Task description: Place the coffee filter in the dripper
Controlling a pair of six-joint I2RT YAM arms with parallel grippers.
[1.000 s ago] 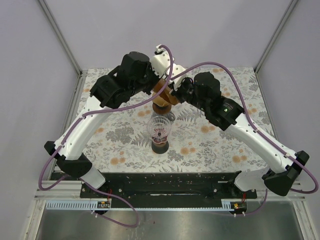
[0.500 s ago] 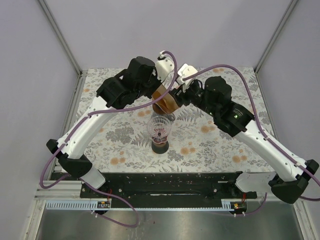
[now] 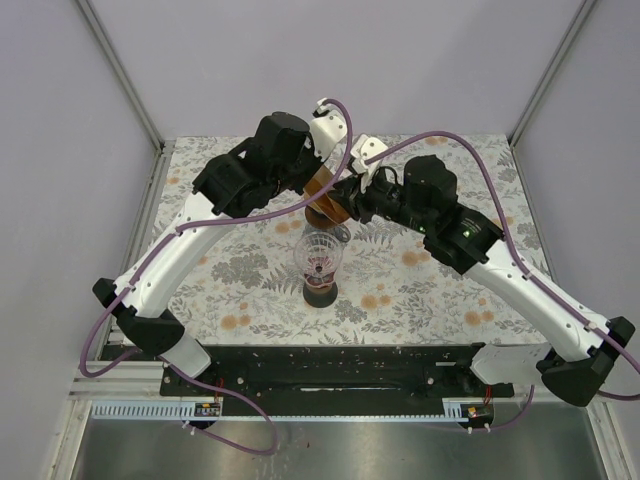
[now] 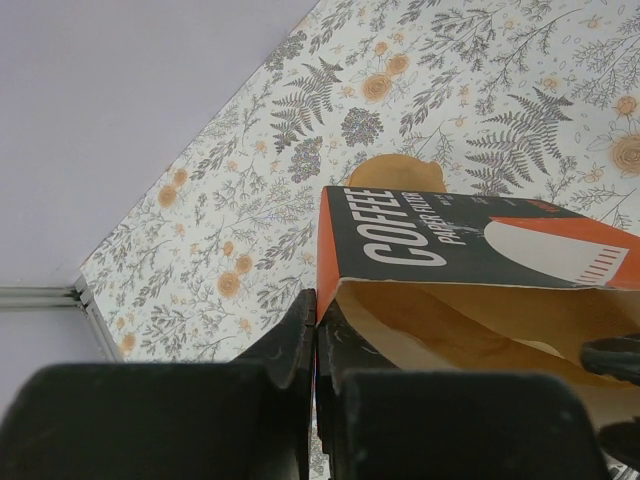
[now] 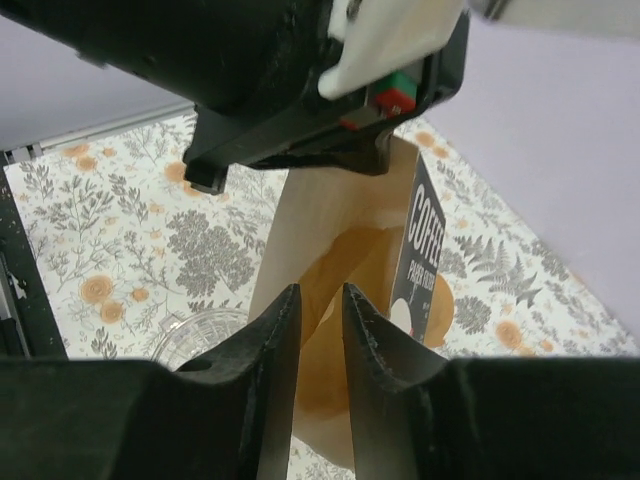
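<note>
While the left arm has hardly shifted over the last second, its left gripper (image 4: 315, 325) is clamped on the side edge of the black-and-orange paper packet printed "COFFEE PAPER FILTER" (image 4: 445, 240), holding it up off the floral-patterned table (image 3: 230, 270) with its mouth open toward the right arm. The change is on the other side: the right arm's wrist has swung up and then eased back in toward that mouth, so the right gripper (image 5: 320, 330) now points straight into the opening. Its fingers stand close together with only a slim gap, and tan paper shows through it. They have not yet pinched a sheet and merely hover at the edge. My reading is that you are at the pull-out step, not yet the placing.

As for the containers, the packet holds the stack of tan paper coffee filters (image 4: 450, 325), none clearly drawn free. The clear ribbed cone dripper on its dark base (image 3: 320, 260) stands on the table just nearer than the packet, upright, and no paper shows inside it.
</note>
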